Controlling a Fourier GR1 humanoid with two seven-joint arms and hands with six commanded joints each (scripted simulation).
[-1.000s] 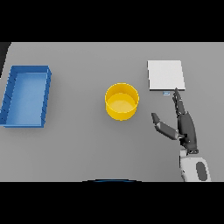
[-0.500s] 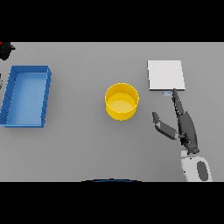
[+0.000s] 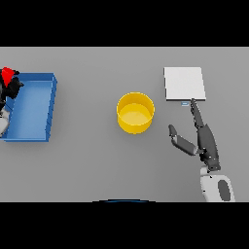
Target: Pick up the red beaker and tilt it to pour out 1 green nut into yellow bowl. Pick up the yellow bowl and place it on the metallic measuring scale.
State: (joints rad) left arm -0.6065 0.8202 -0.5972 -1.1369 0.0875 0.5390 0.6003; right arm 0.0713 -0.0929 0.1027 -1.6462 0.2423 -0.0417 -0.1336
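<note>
Red beaker (image 3: 7,74) at far left edge, clutched in left hand (image 3: 10,90) over blue bin (image 3: 30,108), well apart from yellow bowl (image 3: 135,113) mid-table. Risk: early tilt drops nut into bin. Right hand (image 3: 200,137) released, fingers straight, beside scale (image 3: 184,83).

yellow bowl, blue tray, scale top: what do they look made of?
Yellow bowl: probably plastic, uniform matte yellow, no glints.
Blue tray: likely plastic too, flat saturated blue, thin walls.
Measuring scale: pale grey flat plate, could be brushed metal; no reflections, so unsure.
</note>
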